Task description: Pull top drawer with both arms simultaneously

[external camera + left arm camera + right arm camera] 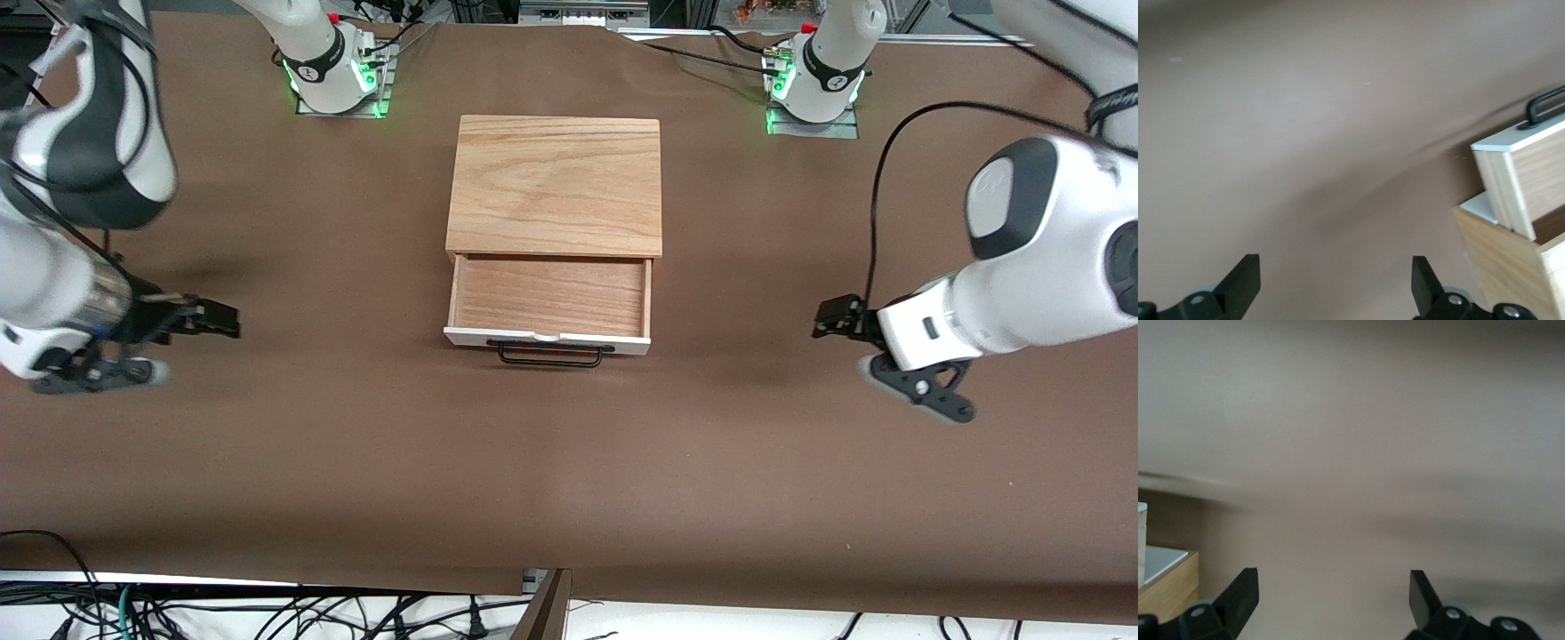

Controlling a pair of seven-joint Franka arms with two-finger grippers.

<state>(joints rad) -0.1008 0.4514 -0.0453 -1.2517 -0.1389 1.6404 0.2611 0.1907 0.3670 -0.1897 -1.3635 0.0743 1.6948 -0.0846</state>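
Work surface: table (356, 462) under a brown, faintly creased covering, cables trailing along its edge nearest the front camera. Arm bases glow green at the opposite edge.

Item 1: wooden box (556, 182), mid-table, between the two grippers.

Item 2: top drawer (549, 302), pulled out toward the front camera, reddish wood interior exposed, white front panel, black bar handle (549, 356).

Item 3: left gripper (1335, 287), fingers spread wide, holding nothing, high over bare covering; drawer well apart, toward the right arm's end.

Item 4: right gripper (1331, 603), fingers likewise spread, holding nothing, high over the covering; drawer well apart, toward the left arm's end.
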